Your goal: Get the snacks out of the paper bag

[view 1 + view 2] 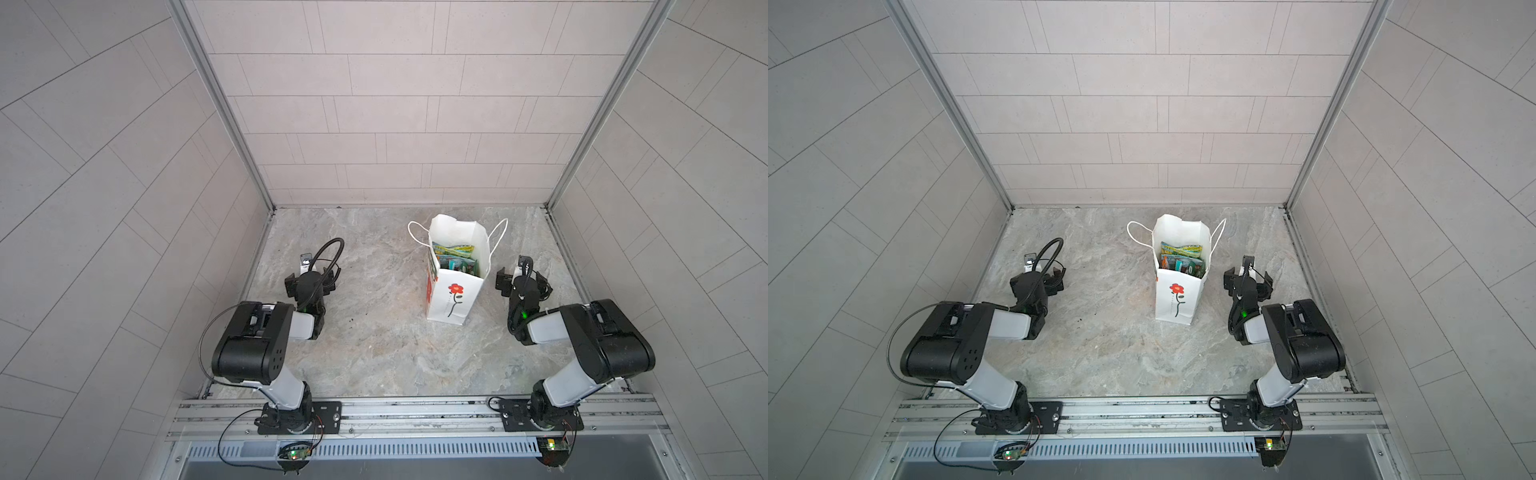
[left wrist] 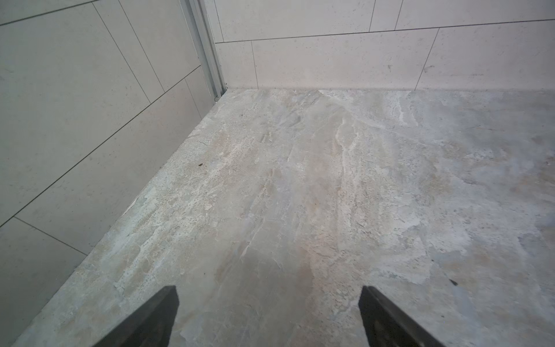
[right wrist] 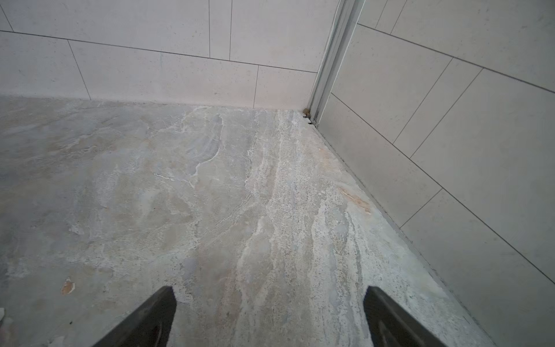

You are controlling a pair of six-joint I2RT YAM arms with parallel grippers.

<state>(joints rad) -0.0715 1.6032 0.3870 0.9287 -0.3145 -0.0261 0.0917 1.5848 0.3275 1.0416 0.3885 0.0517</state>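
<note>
We count one paper bag [image 1: 451,299], right of centre in both top views, standing upright on the grey stone table [image 1: 374,357]. It is white, with cord handles and a red flower on its front. The snacks [image 1: 455,259] sit inside it, green-yellow and teal packets that we cannot count. Of two grippers, the left gripper [image 2: 268,294] and right gripper [image 3: 269,294] both gape wide, holding nothing.
</note>
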